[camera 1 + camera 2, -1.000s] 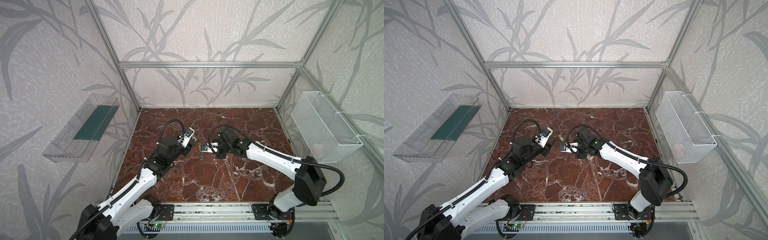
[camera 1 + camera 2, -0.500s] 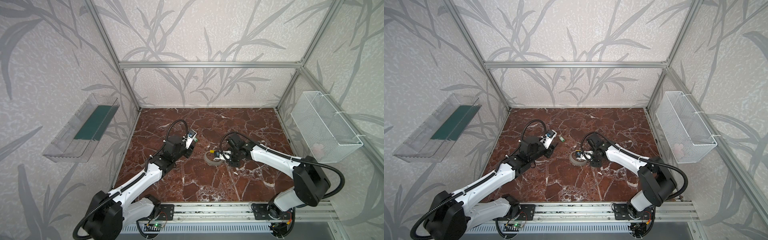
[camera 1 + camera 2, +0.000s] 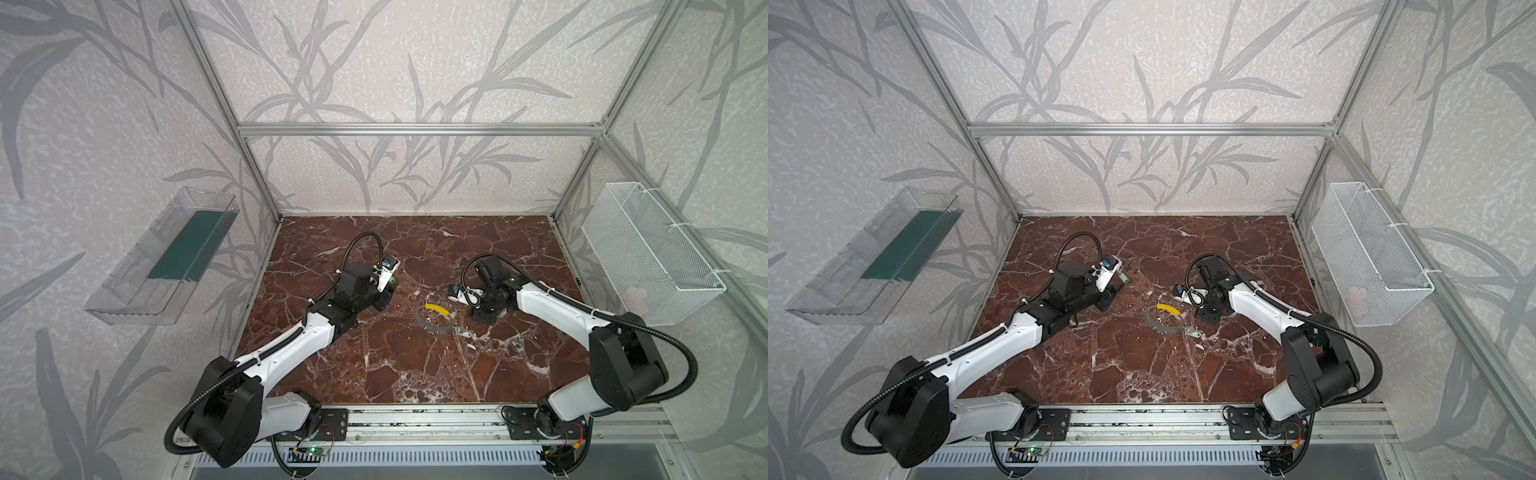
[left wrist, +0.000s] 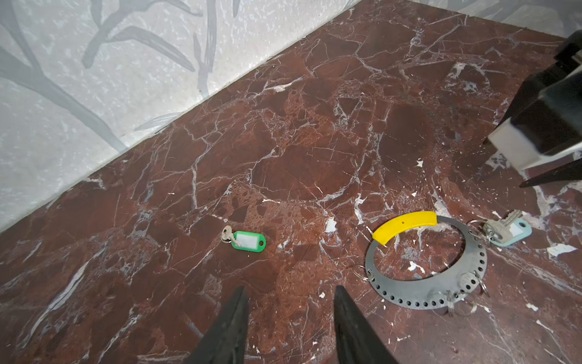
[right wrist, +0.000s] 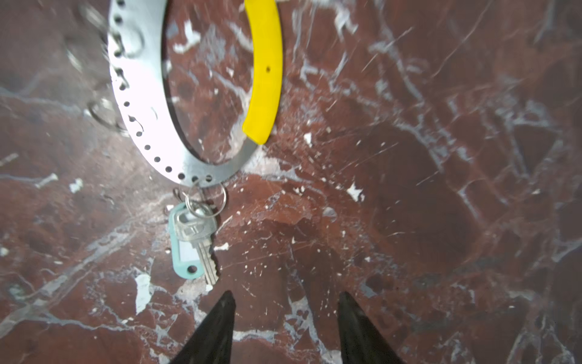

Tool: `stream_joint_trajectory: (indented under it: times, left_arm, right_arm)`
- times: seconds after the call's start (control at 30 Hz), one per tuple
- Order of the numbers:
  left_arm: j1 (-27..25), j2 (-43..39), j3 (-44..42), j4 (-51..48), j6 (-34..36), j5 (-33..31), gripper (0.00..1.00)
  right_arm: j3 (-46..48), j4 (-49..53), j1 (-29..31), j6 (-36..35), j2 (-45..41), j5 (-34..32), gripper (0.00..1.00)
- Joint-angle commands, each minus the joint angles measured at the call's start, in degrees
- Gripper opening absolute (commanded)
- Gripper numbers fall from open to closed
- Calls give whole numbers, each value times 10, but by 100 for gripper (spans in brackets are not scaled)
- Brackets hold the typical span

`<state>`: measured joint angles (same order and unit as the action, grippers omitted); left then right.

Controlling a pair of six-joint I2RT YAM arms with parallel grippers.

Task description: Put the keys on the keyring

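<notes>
Between left hand and right hand lies keyring, walls distant.

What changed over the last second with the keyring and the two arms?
The right tool let go of the keyring and drew back to the right, jaws now open. The keyring came down onto the marble top and lies flat, the teal-tagged key hooked on it. The left tool, open and empty, moved a little to the right. Stayed: the green-tagged key, loose on the marble near it.
</notes>
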<state>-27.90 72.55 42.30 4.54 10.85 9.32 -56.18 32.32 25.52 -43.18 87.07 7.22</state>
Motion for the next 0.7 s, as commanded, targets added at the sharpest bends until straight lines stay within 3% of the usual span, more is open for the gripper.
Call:
stream_joint_trajectory:
  times: [0.0, 0.23, 0.5, 0.57, 0.67]
  left_arm:
    - [28, 19, 28, -1, -46, 27, 46]
    - [89, 67, 70, -8, -172, 43, 45]
    - [112, 108, 107, -59, -199, 58, 43]
    - [112, 104, 100, -56, -200, 61, 43]
    - [111, 103, 91, -55, -196, 59, 42]
  right_arm:
    - [-39, -49, 33, 68, 6, 75, 53]
    - [-158, -142, 111, 222, 170, 67, 51]
    - [-423, 10, 141, 272, 373, 57, 46]
    - [-424, 36, 147, 279, 373, 45, 45]
    - [-352, 22, 155, 302, 323, 32, 45]
